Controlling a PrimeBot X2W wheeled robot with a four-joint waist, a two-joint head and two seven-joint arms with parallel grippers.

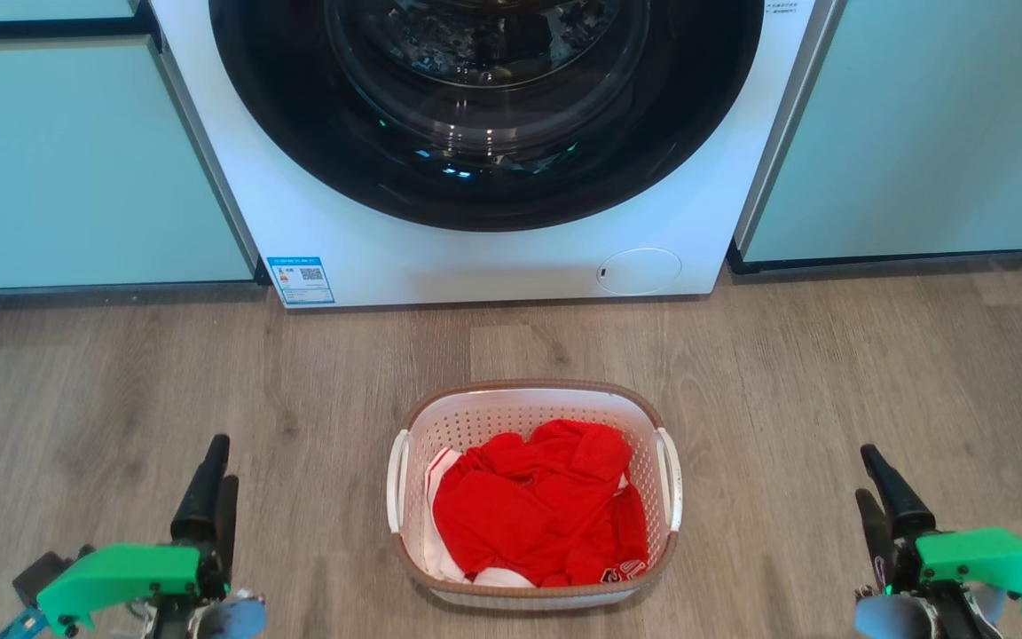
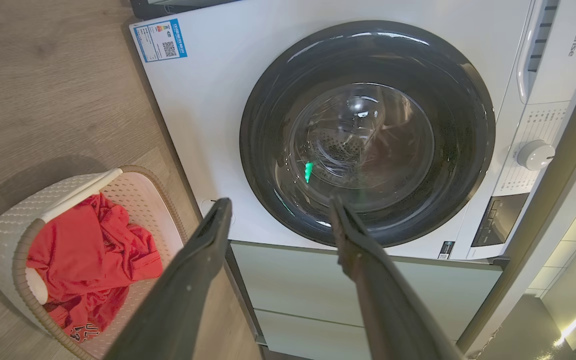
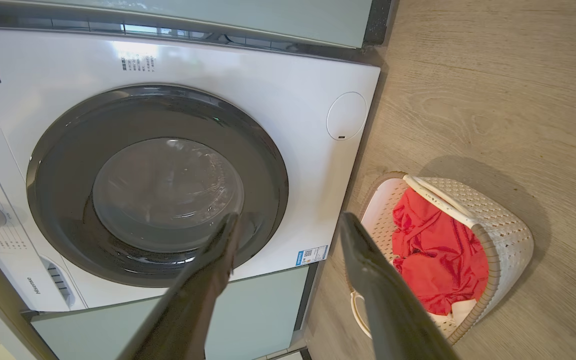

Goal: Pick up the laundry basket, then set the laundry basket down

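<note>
**Basket parked right in front of the washer**

The laundry basket (image 1: 529, 388) sits on the floor (image 1: 121, 382), centred before the washing machine (image 1: 493, 257), with a gap between them. Clothes (image 1: 538, 510) lie bunched inside it. Cabinets (image 1: 76, 160) flank the machine on both sides. The left gripper (image 1: 216, 475) hangs well off the basket's left, the right gripper (image 1: 870, 479) well off its right. Neither touches it.

perforated plastic basket (image 1: 533, 426), red cloth (image 1: 538, 506), wood-look floor (image 1: 209, 382)
</note>
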